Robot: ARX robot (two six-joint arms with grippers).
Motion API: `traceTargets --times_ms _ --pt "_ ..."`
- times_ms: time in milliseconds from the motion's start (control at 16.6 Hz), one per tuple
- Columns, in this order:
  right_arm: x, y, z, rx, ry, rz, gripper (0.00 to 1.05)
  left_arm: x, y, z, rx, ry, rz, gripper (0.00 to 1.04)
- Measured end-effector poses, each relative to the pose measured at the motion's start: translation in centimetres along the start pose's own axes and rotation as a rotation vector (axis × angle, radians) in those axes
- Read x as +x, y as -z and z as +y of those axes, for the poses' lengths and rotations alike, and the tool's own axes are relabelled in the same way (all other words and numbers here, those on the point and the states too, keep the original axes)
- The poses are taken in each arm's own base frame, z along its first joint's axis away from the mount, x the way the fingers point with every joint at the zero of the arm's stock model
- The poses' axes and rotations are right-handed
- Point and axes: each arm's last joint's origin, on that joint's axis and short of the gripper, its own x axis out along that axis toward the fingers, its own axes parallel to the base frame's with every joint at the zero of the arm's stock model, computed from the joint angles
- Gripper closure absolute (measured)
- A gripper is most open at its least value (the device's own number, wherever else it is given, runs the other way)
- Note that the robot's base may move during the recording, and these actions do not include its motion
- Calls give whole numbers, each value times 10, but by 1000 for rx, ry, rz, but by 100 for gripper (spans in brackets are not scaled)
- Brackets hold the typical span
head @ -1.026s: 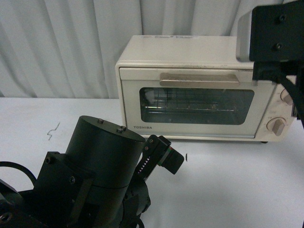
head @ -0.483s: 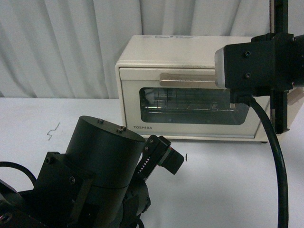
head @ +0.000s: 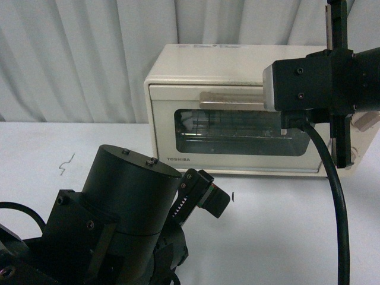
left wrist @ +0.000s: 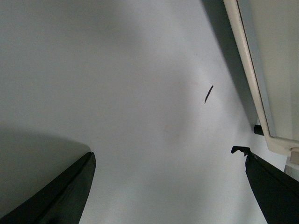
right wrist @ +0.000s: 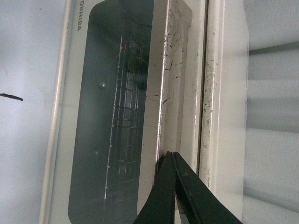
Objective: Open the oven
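In the front view the oven (head: pixel 237 65) stands on the white table (head: pixel 285 237), toward the far right, with its back close to a white curtain (head: pixel 89 59). Its door (head: pixel 163 136) looks closed, with the beige handle (head: pixel 231 101) lying across the top above the glass window (head: pixel 231 133). The right arm's black wrist block (head: pixel 303 86) hangs in front of the oven's right end and covers that part of the front, and a thick black cable (head: pixel 335 202) drops from it. The pincer itself is hidden behind the block here. The left arm fills the lower left corner, and the left gripper (head: pixel 206 195) is low over the table, in front of the oven and apart from it, near a short black mark (head: pixel 234 196). In the left wrist view its two dark fingers (left wrist: pixel 60 196) are spread wide with only bare table between them. The oven's lower edge and one foot (left wrist: pixel 258 129) run along one side. In the right wrist view the door fills the picture, with a wire rack (right wrist: pixel 124 116) behind the glass. The right gripper (right wrist: pixel 169 156) has its fingertips brought together, right at the handle's edge. Whether they touch it cannot be told.
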Motion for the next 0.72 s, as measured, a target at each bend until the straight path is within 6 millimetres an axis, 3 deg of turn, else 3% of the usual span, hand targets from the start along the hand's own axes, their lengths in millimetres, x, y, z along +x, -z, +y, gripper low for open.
traceTargets --times_ms 724 --pt "-18 3 12 258 -87 -33 103 0 0 0 0 0 0 7"
